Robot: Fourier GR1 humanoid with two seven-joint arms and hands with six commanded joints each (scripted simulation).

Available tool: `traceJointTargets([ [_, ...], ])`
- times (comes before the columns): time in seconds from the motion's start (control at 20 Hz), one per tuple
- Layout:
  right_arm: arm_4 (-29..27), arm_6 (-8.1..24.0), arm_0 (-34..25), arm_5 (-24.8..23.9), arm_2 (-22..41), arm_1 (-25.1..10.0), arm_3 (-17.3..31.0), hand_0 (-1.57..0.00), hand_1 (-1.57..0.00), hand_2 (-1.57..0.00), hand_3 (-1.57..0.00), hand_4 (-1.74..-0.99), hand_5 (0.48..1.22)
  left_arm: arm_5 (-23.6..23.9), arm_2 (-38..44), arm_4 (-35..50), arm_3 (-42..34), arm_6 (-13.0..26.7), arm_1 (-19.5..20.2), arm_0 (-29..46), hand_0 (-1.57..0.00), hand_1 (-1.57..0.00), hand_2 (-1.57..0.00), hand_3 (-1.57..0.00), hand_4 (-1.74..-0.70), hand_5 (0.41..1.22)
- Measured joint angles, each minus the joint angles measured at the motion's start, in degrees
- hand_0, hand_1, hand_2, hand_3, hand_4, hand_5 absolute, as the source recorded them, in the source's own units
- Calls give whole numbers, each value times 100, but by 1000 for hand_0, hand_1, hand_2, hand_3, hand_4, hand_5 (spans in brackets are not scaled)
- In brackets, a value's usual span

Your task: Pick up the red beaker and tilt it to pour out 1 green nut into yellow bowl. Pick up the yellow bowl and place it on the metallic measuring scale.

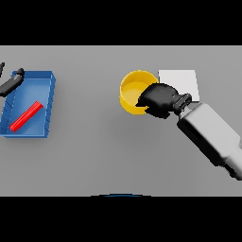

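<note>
The yellow bowl point(132, 90) stands at the table's middle back, its right side covered by my right hand point(160, 99). That hand's fingers curl over the bowl's right rim and hold it. The metallic measuring scale point(182, 80), a pale square plate, lies just right of the bowl, partly behind the hand. The red beaker point(26, 116) lies on its side inside a blue tray point(45, 94) at the far left. My left hand point(12, 82) shows at the tray's upper left corner with fingers straight, holding nothing. I see no green nut.
The blue tray takes up the left edge of the table. My right forearm point(210, 134) slants from the lower right up to the bowl. Bare grey table lies between the tray and the bowl.
</note>
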Motion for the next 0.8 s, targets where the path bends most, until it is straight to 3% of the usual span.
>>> traceJointTargets([
  [0.15,7,141,70,-2,-138,-134,-144,-1565,-1570,-1513,-1155,-1741,1220,22,-7,-30,-19,-2,21,-2,1,1,1,1,-723,698],
  [0.35,36,33,-9,-278,-374,-367,27,-1568,-1570,-1537,-1153,-1741,1221,-8,22,10,-43,20,66,20,1,1,1,1,-730,719],
  [0.5,44,81,-47,-510,-546,-401,494,-1570,-1571,-1537,-1150,-1741,1221,124,-37,-15,-173,188,30,50,1,1,1,1,-731,724],
  [0.7,147,-162,-141,-944,-659,-479,1103,-1570,-1571,-1549,-1147,-1741,1221,105,7,45,-233,241,93,58,1,1,1,1,-737,738],
  [0.8,211,-41,-229,-1102,-720,-426,1471,-1571,-1571,-1537,-1147,-1741,1221,59,-3,19,-128,287,65,-19,1,1,1,1,-727,734],
])
